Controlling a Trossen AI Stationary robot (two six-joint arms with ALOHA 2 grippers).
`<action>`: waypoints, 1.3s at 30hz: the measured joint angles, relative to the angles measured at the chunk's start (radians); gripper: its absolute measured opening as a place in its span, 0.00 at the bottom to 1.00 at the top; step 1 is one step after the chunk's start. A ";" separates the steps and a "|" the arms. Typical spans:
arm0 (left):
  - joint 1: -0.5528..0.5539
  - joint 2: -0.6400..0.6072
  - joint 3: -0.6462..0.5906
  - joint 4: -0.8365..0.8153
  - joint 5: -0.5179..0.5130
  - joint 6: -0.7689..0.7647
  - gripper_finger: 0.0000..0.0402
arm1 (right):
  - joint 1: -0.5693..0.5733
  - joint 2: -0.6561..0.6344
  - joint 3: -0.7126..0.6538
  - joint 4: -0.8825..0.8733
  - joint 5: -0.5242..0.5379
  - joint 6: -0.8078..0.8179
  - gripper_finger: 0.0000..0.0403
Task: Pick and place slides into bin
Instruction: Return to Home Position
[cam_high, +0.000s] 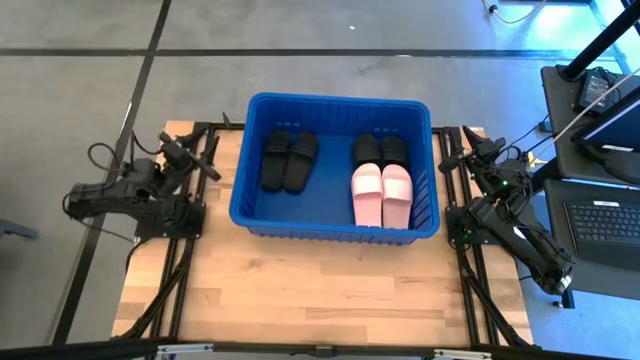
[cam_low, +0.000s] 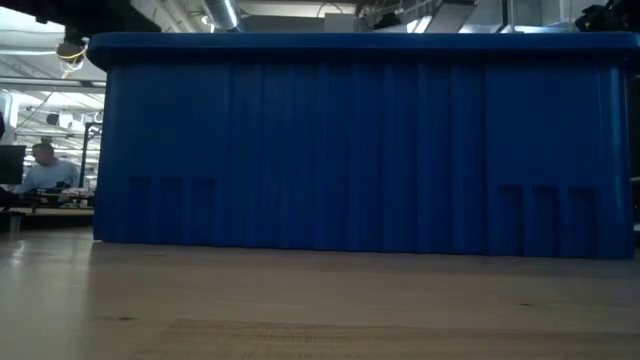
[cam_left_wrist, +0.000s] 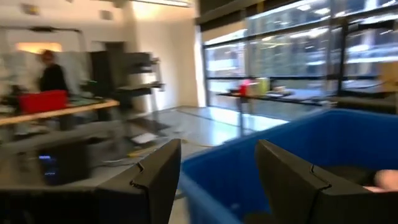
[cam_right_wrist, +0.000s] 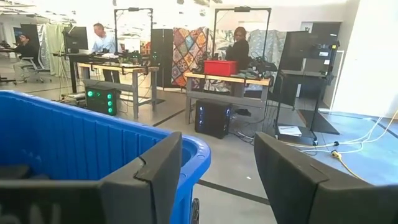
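blue bin (cam_high: 338, 231) at middle of wooden table's (cam_high: 300, 290) far edge | four black slides (cam_high: 277, 160) and two pink slides (cam_high: 367, 195) lie inside it | left gripper (cam_left_wrist: 217, 180) by table's left edge, fingers spread, empty | right gripper (cam_right_wrist: 217, 180) by right edge, fingers spread, empty

Mixed window and ceiling light, no hard shadows.
From above, the bin (cam_high: 335, 232) is evenly lit, with soft shade under its inner walls and pale glare on the floor (cam_high: 560, 25) beyond its far right corner. At table height its near wall sits dim, backlit by ceiling lights (cam_low: 228, 12) above the rim. Windows (cam_left_wrist: 298, 50) beyond it flare bright.
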 joint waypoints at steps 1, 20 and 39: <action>0.026 -0.002 0.000 -0.005 -0.001 0.015 0.50 | 0.000 0.000 0.000 -0.004 0.000 -0.001 0.50; 0.167 -0.153 -0.111 -0.223 0.100 -0.171 0.50 | 0.000 -0.003 0.000 -0.013 0.050 0.002 0.50; 0.346 -0.155 -0.364 0.027 0.066 -0.194 0.50 | 0.000 -0.003 0.000 -0.015 0.050 -0.021 0.50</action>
